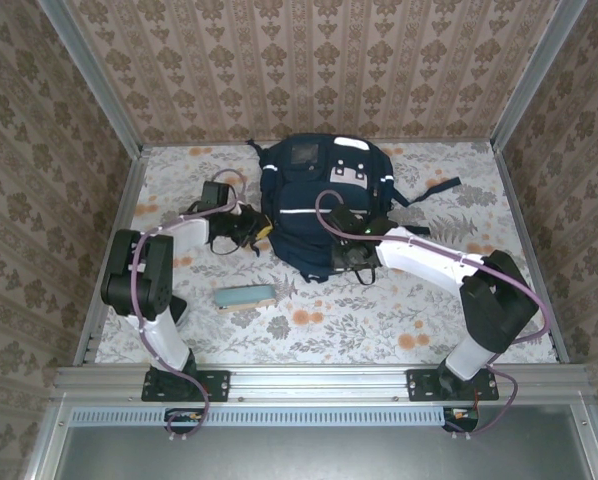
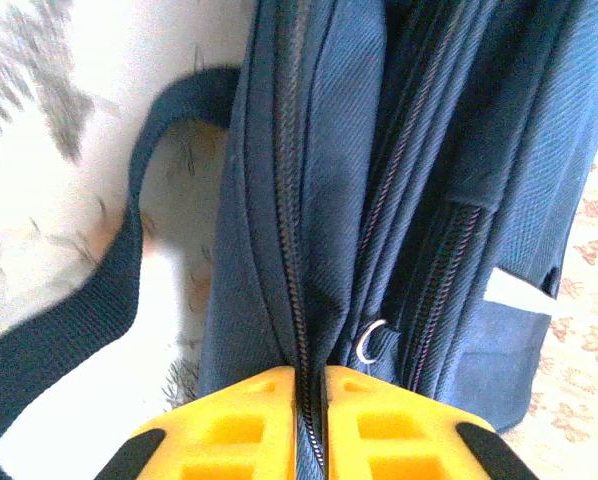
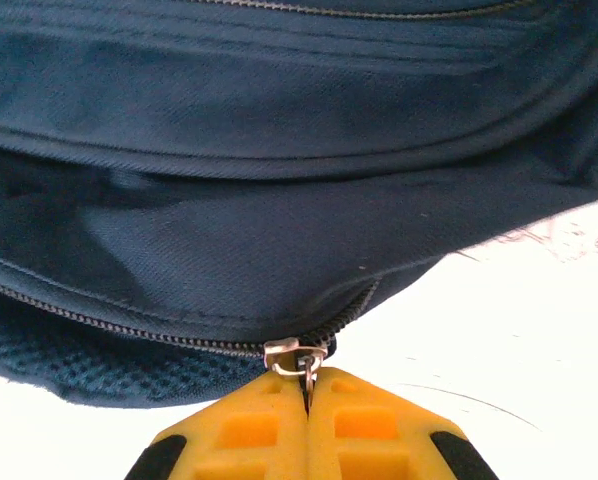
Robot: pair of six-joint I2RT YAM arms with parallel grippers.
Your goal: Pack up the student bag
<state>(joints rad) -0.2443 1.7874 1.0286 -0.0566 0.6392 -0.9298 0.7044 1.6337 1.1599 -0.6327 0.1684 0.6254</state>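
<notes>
Bag (image 1: 324,190) lies flat on the counter (image 1: 409,315), toward the far middle. Its striped front faces up and one end is turned toward my bases, which puts that near end and the left flank within my reach. Every run of zip I can see looks closed, so I judge the packing has hardly begun and the step in hand is opening a compartment.

My left end effector (image 1: 247,232) sits at the bag's left flank. Its wrist view shows the yellow fingers (image 2: 239,435) drawn almost together, with a line of zip (image 2: 291,240) and its cloth edge nipped between them. I read that hold as an anchor: with the cloth pinned there, the soft body should not slide or bunch when the other side tugs. My right end effector (image 1: 357,256) is at the bag's near end, pressed together on the pull (image 3: 297,357). That is the one hard part there worth gripping.

A strap (image 2: 89,310) loops loose on the counter beside the left flank, apart from my fingers and out of the zip's way. A teal case (image 1: 244,296) lies on the counter near the bag's near-left corner, not touching it. It is probably cargo, left where my left arm could fetch it once the bag gapes.

At the pull I cannot tell which side of the slider is parted. A small metal ring (image 2: 371,340) hangs at a neighbouring zip, untouched.
</notes>
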